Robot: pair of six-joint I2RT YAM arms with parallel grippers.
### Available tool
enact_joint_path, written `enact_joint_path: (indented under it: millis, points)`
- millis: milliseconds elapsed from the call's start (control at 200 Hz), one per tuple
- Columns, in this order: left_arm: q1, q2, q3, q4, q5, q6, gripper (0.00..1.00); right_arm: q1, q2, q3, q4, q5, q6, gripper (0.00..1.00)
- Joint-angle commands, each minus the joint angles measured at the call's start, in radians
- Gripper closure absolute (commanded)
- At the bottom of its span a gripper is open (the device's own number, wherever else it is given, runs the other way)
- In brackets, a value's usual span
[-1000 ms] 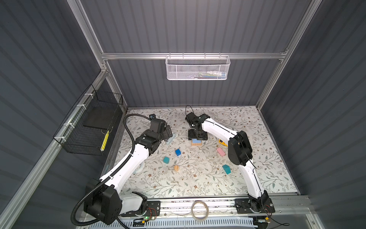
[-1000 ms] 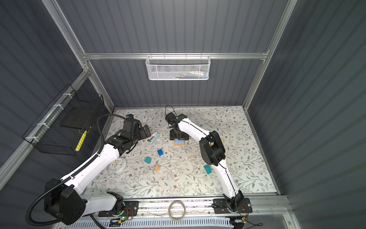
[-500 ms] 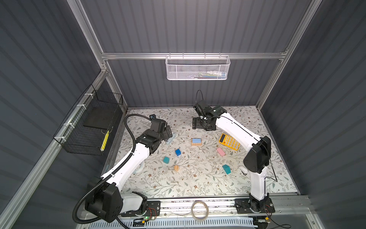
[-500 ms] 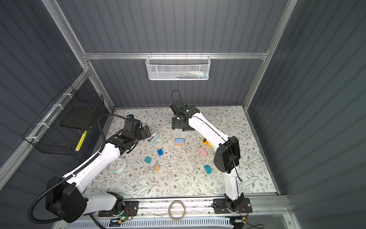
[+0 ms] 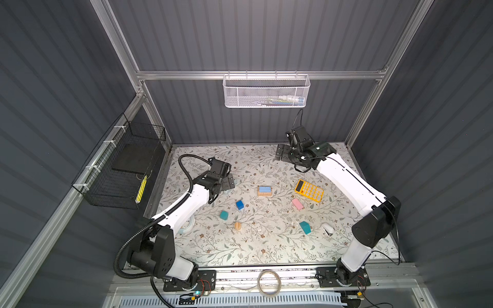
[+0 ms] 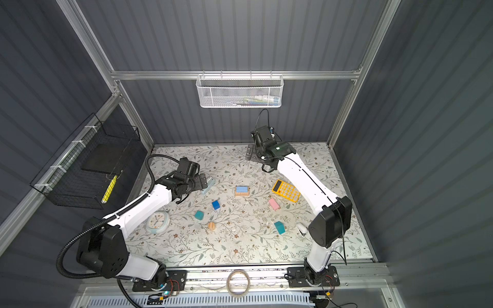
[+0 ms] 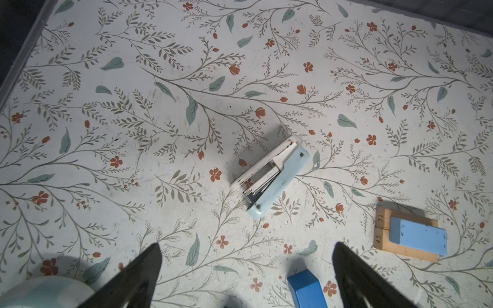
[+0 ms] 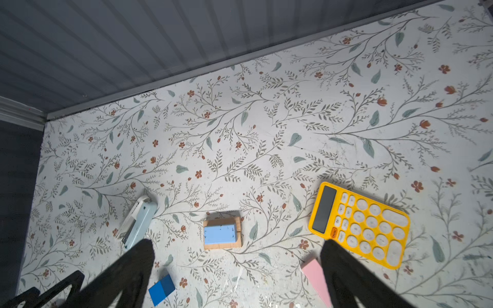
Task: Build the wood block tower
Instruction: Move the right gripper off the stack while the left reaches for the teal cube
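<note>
Midway through the build, blocks lie scattered on the floral table [image 5: 240, 250]. At far left a round clock [image 6: 158, 222] lies beside the left arm. The left gripper [image 7: 246, 245] hovers above the mat with its jaws spread wide and nothing between them, just over a pale blue-white stapler [image 7: 269, 177] lying on its side. To the right of it, nearer the front, lie a teal block [image 5: 224, 215], a small tan piece [image 5: 237, 226] and a dark blue block [image 5: 239, 204], each apart from the others. At centre stands the wood block tower [image 5: 264, 191], so far only two tan bars side by side with a light blue block flat on top. The right gripper [image 5: 279, 155] hangs high near the far wall, well apart from the tower, jaws wide and empty. Further right lie a pink block [image 5: 297, 204], a teal pointed roof piece [image 5: 305, 227] near the front, and a yellow calculator [image 5: 309, 190].
</note>
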Motion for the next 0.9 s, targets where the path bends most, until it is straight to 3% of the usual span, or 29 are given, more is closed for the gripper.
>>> enact_joint_path:
  millis: [0,180,300,535,795,895]
  points:
    - [0.005,0.045,0.045,-0.058,0.047,-0.014,0.0,-0.027,-0.061,-0.099,0.113,-0.088,-0.012,0.01]
    - [0.005,0.095,0.082,-0.155,0.029,-0.026,0.0,-0.075,-0.207,-0.372,0.347,-0.269,-0.011,0.01]
    - [0.005,0.084,0.07,-0.164,0.078,-0.041,0.0,-0.116,-0.286,-0.496,0.465,-0.347,0.008,0.01]
    - [-0.007,0.042,0.0,-0.173,0.174,-0.076,0.0,-0.19,-0.359,-0.606,0.531,-0.434,0.016,0.01]
    - [-0.051,0.016,-0.014,-0.288,0.119,-0.078,0.0,-0.248,-0.46,-0.798,0.793,-0.518,0.157,0.01]
    - [-0.069,0.002,-0.021,-0.326,0.108,-0.064,0.0,-0.269,-0.474,-0.825,0.816,-0.54,0.185,0.01]
